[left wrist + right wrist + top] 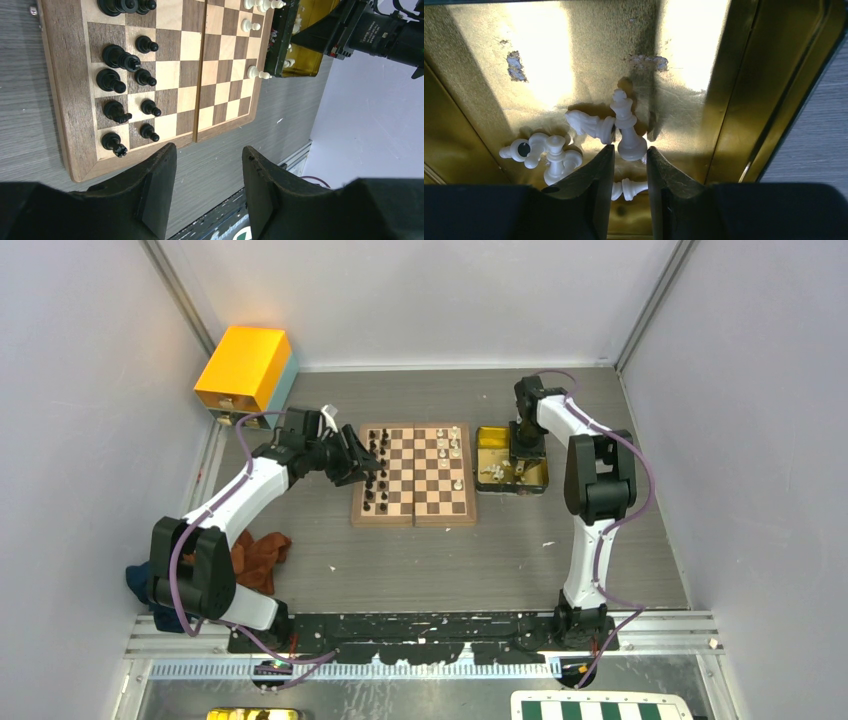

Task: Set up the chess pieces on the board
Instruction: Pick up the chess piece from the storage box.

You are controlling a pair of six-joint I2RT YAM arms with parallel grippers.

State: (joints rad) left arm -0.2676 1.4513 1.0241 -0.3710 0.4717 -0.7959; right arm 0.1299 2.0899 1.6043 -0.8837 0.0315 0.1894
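The wooden board (413,502) lies mid-table. Black chess pieces (375,472) stand along its left two columns, and a few white ones (455,445) stand at its right side. My left gripper (352,455) hovers by the board's left edge. In the left wrist view it (210,165) is open and empty, with black pieces (120,57) ahead. My right gripper (515,465) reaches down into the gold tray (540,480). Its narrow jaws (629,152) straddle the base of a lying white piece (625,122), and a smaller white piece (629,189) lies between the fingers.
More white pieces (546,152) lie loose in the tray (734,100). A yellow box (245,368) stands at the back left. A brown cloth (262,555) lies by the left arm. A green-and-white checkered board (600,708) shows at the near edge. Walls enclose three sides.
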